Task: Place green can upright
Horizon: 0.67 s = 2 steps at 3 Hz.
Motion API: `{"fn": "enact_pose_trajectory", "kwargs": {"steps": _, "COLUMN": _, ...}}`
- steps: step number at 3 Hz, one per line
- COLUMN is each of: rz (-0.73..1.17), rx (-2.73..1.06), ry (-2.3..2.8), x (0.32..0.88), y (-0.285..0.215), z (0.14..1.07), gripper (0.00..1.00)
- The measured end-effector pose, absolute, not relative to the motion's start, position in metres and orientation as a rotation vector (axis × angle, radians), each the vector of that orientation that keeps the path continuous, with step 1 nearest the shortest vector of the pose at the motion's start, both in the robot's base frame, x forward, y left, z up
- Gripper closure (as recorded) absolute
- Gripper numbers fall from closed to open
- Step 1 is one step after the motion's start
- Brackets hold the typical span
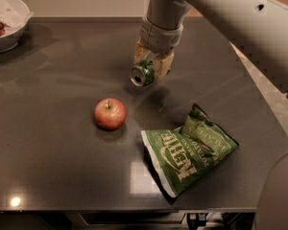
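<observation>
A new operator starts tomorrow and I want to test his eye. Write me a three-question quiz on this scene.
1. True or false: the green can stands upright on the table.
2. The hand, above the table's far middle, grips: A) a mug B) the green can C) a spoon.
3. Which fruit lies nearer the camera than the hand?
Key: 1 false, it is held tilted; 2 B; 3 the apple.
</observation>
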State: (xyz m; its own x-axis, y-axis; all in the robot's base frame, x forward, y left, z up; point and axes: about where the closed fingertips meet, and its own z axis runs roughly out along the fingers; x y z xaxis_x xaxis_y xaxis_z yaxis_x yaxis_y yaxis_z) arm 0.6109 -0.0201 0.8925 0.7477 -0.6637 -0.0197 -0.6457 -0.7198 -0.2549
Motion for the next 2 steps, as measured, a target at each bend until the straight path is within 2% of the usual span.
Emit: {"fn": "enact_pose_trajectory", "kwargs": {"steps": 2, "rz": 0.207, "rx": -2.357, "ry": 1.29, "x": 0.6027, "y": -0.012, "z": 0.9178, "gripper": 1.0}}
